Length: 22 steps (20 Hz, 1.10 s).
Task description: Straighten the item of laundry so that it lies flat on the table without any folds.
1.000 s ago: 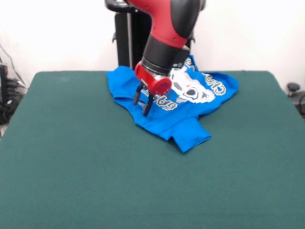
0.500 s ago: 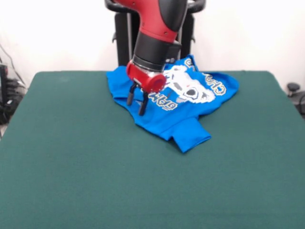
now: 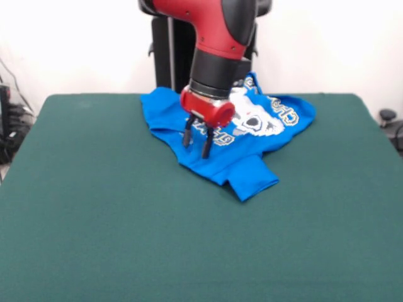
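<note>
End effector (image 3: 197, 143) positioned over left-centre portion of blue T-shirt (image 3: 217, 160); two dark fingers (image 3: 206, 146) pointing down, spread wide w/ visible gap, nothing gripped betw. them; contact w/ fabric cannot be determined. T-shirt located on far half of green tabletop (image 3: 113, 214), bunched and creased, not flat; white print & lettering facing up on right portion, partly hidden behind red/black arm (image 3: 217, 56); one sleeve or corner folded toward front at lower right. Near half of tabletop unoccupied by garment.
</note>
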Each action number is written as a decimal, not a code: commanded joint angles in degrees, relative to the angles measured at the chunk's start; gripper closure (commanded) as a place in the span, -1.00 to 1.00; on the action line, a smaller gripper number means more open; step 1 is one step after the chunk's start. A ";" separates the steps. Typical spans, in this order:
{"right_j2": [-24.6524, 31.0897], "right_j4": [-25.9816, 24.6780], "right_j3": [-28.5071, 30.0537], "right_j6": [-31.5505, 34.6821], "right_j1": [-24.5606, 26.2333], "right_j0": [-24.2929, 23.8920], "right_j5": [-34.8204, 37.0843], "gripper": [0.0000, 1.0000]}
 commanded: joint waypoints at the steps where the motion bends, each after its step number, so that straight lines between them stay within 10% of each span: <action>1: 5.96 0.28 -3.97 3.70 2.11 3.76 6.92 -1.00; 8: -3.03 5.93 -9.80 3.33 11.33 11.34 3.73 -1.00; 17: -25.54 33.06 -17.22 3.11 32.74 34.00 2.43 -1.00; 22: -30.18 39.48 -17.99 3.17 38.07 38.78 5.89 -1.00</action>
